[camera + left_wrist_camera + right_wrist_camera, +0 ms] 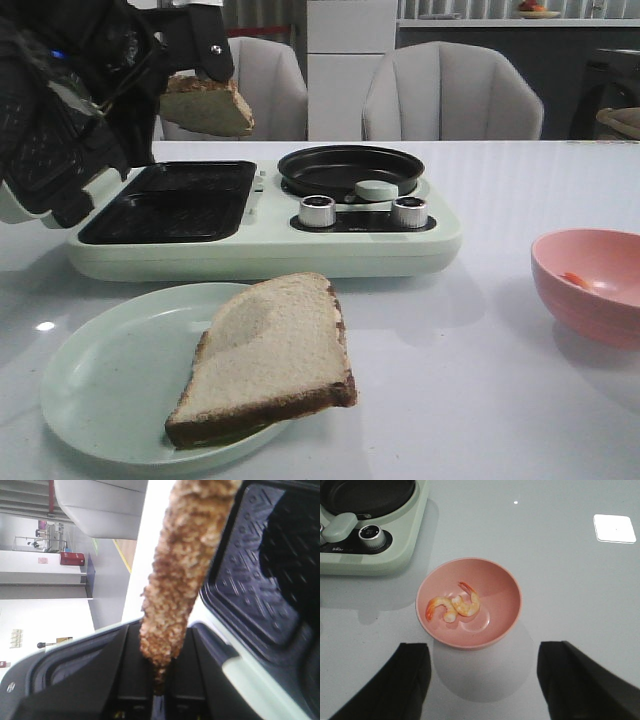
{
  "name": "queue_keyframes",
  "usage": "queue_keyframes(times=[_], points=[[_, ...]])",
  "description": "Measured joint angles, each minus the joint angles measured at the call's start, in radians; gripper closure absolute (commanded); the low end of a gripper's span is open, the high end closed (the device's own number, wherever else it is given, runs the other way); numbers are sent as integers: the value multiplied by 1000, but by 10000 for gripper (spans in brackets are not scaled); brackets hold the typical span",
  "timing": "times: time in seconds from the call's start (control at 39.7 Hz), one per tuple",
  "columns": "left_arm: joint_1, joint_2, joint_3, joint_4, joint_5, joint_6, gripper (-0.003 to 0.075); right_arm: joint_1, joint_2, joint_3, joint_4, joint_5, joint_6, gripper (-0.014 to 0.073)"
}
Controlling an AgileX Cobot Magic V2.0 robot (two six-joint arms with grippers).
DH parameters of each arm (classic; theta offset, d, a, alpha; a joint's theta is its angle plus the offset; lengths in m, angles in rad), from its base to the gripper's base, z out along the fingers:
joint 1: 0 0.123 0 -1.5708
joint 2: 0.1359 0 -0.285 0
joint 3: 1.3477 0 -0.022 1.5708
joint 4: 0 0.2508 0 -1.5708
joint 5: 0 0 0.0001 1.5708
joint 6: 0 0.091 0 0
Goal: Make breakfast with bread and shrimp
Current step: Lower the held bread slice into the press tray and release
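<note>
Overhead, left jaws grip bread slice (208, 104) above the open sandwich plates (170, 202).

Appliance: pale green breakfast maker (250, 255), black grill tray, round black pan (350, 168)
Dishes: pale green plate (110, 380); pink bowl (590, 285)

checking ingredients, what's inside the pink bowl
Two curled orange-and-white shrimp lie in the round pink bowl, touching each other. From the front its rim hides nearly all of them.
</note>
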Motion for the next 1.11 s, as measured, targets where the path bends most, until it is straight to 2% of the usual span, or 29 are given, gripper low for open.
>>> queue_keyframes(times=[0.18, 0.4, 0.71, 0.81, 1.11], points=[[10, 110, -116, 0, 4, 0, 622, 0, 0, 0, 0, 0, 0, 36], [19, 159, -124, 0, 13, 0, 622, 0, 0, 0, 0, 0, 0, 36], [27, 180, -108, 0, 89, 0, 610, 0, 0, 0, 0, 0, 0, 36], [27, 180, -80, 0, 89, 0, 566, 0, 0, 0, 0, 0, 0, 36], [23, 176, -48, 12, 91, 0, 291, 0, 0, 0, 0, 0, 0, 36]])
